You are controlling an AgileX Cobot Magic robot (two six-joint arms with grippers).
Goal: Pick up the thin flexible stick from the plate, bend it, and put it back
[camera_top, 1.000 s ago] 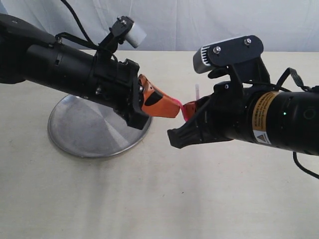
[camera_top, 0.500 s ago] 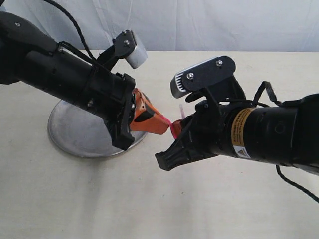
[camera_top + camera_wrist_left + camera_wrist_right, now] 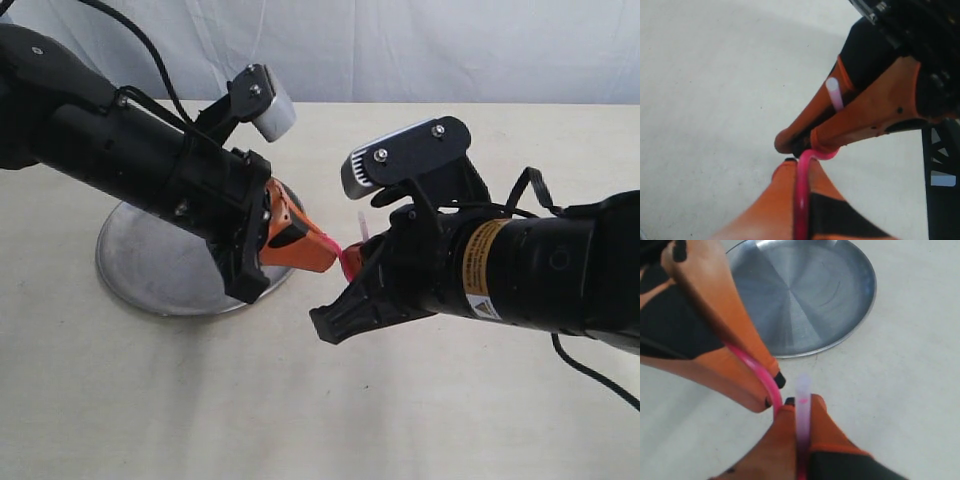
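Note:
The thin pink stick is bent into a tight curve in the air between the two grippers, to the right of the steel plate. My left gripper is shut on one end of it; the pink shaft runs between its orange fingers. My right gripper is shut on the other end, where the whitish tip sticks out past its fingertips. The pink bend arcs from one gripper to the other. The two sets of fingertips almost touch. The plate holds nothing.
Pale tabletop lies all around. A white cloth backdrop hangs behind the table. The left arm's black body hangs over the plate's right part.
Over the last second both arms moved left and down together, keeping the stick bent. In the last half second almost nothing moved.

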